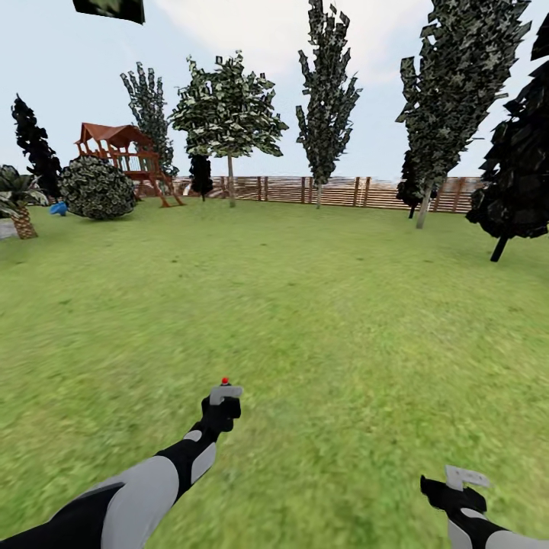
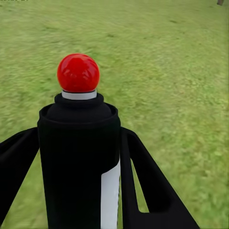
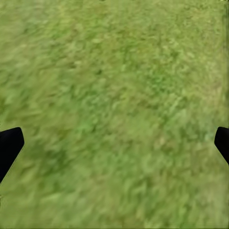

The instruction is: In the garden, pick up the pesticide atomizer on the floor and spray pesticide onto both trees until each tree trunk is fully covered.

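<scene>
Gripping pesticide atomizer (image 2: 78,157) in left hand (image 1: 221,408); right hand (image 1: 457,488) wide over lawn (image 1: 320,320); fence (image 1: 335,191) behind.

Open lawn (image 1: 305,305), green and mottled, running flat to a brown horizontal-slat fence (image 1: 335,191) along the far edge. Wooden play tower (image 1: 126,156) with reddish roof at far left, round shrub (image 1: 97,187) just in front of it, small blue object (image 1: 59,208) beside the shrub. Short palm (image 1: 19,202) at the left edge. Narrow dark cypress-like trees (image 1: 328,99) stand along the fence line. Sky pale blue with white haze, even daylight.
</scene>
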